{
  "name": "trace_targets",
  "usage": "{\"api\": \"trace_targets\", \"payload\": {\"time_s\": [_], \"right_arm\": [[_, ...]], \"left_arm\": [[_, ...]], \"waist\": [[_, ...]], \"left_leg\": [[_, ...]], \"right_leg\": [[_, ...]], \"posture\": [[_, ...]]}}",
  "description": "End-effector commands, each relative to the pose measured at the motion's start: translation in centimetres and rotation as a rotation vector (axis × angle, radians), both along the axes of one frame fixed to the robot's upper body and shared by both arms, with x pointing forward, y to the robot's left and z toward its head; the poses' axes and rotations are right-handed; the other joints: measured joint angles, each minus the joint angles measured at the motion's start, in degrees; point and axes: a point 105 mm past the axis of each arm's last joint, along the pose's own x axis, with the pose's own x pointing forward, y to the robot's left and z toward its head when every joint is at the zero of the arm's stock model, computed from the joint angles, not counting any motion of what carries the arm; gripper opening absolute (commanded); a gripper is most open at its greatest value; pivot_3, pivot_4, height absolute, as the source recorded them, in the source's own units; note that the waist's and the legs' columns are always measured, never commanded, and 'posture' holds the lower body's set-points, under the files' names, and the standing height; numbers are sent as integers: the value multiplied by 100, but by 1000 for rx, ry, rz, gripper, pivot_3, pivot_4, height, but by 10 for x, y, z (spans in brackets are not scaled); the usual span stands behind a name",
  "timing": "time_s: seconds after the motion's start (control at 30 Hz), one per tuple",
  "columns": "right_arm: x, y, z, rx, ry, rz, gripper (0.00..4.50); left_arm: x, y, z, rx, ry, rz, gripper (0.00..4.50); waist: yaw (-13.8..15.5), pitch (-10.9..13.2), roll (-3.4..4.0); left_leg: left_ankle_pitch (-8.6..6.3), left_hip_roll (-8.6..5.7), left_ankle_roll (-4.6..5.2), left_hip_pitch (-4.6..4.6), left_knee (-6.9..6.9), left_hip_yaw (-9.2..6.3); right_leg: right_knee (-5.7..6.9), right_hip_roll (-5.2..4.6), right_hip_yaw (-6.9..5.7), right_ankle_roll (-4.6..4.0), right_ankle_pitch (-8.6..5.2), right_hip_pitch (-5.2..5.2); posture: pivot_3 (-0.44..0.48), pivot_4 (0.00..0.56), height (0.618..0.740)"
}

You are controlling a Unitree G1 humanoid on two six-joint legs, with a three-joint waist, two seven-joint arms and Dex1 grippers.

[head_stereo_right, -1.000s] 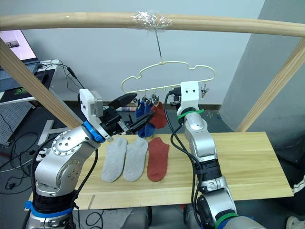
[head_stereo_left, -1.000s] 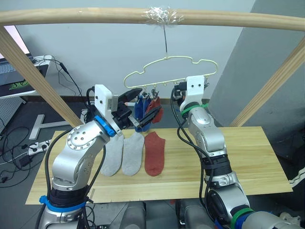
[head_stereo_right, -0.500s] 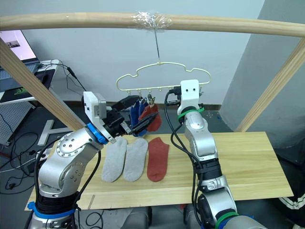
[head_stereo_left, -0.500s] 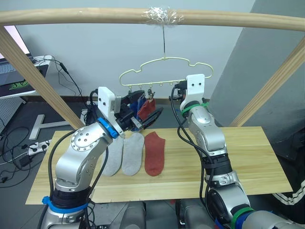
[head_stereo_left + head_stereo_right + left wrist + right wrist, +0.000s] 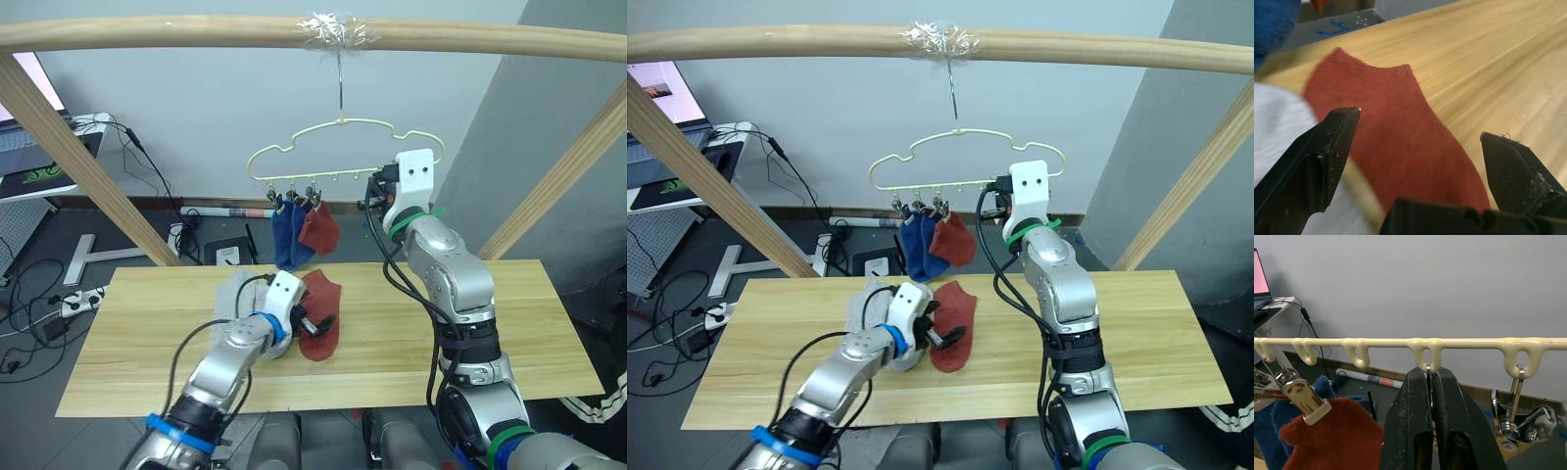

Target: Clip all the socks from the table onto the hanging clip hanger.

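The cream clip hanger [image 5: 338, 147] hangs by its hook from the wooden bar. Two blue socks [image 5: 286, 233] and one rust red sock [image 5: 319, 230] hang from its left clips. My right gripper [image 5: 1429, 377] is up at the hanger [image 5: 1464, 341], shut on a metal clip under a middle loop. On the table [image 5: 490, 313] lies another red sock [image 5: 321, 311], with grey socks [image 5: 235, 290] beside it, partly hidden by my left arm. My left gripper [image 5: 1420, 147] is low over the flat red sock [image 5: 1400, 127], open, its fingers astride it.
The thick wooden bar [image 5: 196, 34] crosses overhead, with slanted wooden posts at left [image 5: 78, 166] and right [image 5: 558, 186]. A free clip [image 5: 1513, 401] hangs beside my right gripper. A desk with a laptop [image 5: 39, 162] and floor cables lie beyond the table's left end.
My left arm has dropped from the hanging socks down to the table and stays open over the flat red sock. The hanger has swung slightly. The right gripper stays on its clip.
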Motion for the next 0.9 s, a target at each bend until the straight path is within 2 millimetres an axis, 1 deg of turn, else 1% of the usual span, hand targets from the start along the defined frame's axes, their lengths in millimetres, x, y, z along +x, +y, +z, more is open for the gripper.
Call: {"api": "trace_targets", "payload": {"time_s": [0.03, 0.1, 0.2, 0.27, 0.33, 0.4, 0.43, 0.5, 0.6, 0.8, 0.87, 0.9], "right_arm": [[-4, -5, 6, 14, -22, -37, 11], [-5, -5, 6, 16, -21, -43, 11], [-7, -7, 6, 4, -21, -51, 11], [-8, -9, 6, -2, -20, -59, 11], [-8, -11, 6, -3, -19, -64, 11], [-8, -11, 6, -5, -19, -65, 0], [-8, -11, 6, -6, -19, -65, 0], [-8, -12, 6, -9, -20, -66, 0], [-7, -13, 6, -15, -21, -67, 0], [-7, -17, 6, -24, -21, -63, 0], [-7, -22, 8, -8, -10, -62, 0], [-6, -25, 9, 4, -2, -62, 0]], "left_arm": [[9, -9, -16, 78, -52, 10, 4500], [15, -9, -20, 103, -79, 37, 4500], [22, -2, -25, 164, -113, 80, 4500], [23, 8, -34, 183, -81, 132, 4500], [17, 16, -50, 190, 7, 164, 4500], [4, 13, -66, 207, 99, 95, 4106], [0, 12, -70, 206, 127, 69, 3934], [-3, 9, -72, 195, 151, 40, 3290], [-1, 5, -69, 197, 127, 3, 2382], [-3, -12, -57, 138, 72, -71, 601], [-4, -20, -47, 86, 33, -95, 70], [-5, -23, -42, 72, 13, -102, 25]], "waist": [[-21, 0, 0], [-53, 0, 0], [-121, 0, 0], [-128, -2, -2], [-138, -3, -2], [-141, -9, -4], [-145, -13, -4], [-154, -19, -4], [-157, -19, -5], [-153, -37, -3], [-152, -37, -3], [-147, -37, -3]], "left_leg": [[0, 0, 0, 0, 0, -1], [0, 0, 0, 0, -1, -1], [0, 0, 0, -2, -1, -1], [0, 0, 0, -2, 0, -2], [0, -1, 0, 0, 3, -2], [0, -1, 0, 4, 8, -2], [0, -1, 0, 7, 10, -2], [0, -1, 0, 18, 10, 0], [0, -1, 0, 50, 9, -1], [0, -3, 0, 52, 12, -1], [0, -3, 0, 51, 12, -1], [0, -3, 0, 49, 12, -1]], "right_leg": [[1, 0, 0, 0, 0, 0], [1, 0, 0, 0, 0, 0], [1, 0, -1, 1, 1, 0], [4, 0, -1, 2, 1, 1], [6, 0, 0, 3, 2, 3], [8, 0, -1, 4, 2, 8], [9, 0, -1, 4, 2, 10], [10, 0, 0, 4, 2, 19], [4, 0, -1, 5, 1, 54], [3, -1, 0, 5, 2, 61], [2, -1, 0, 5, 2, 61], [2, -1, 0, 5, 2, 60]], "posture": [[75, 200, 740], [56, 196, 740], [41, 191, 740], [39, 187, 740], [39, 187, 740], [36, 184, 740], [35, 178, 740], [35, 178, 740], [40, 175, 740], [47, 165, 740], [52, 165, 740], [57, 168, 740]]}}
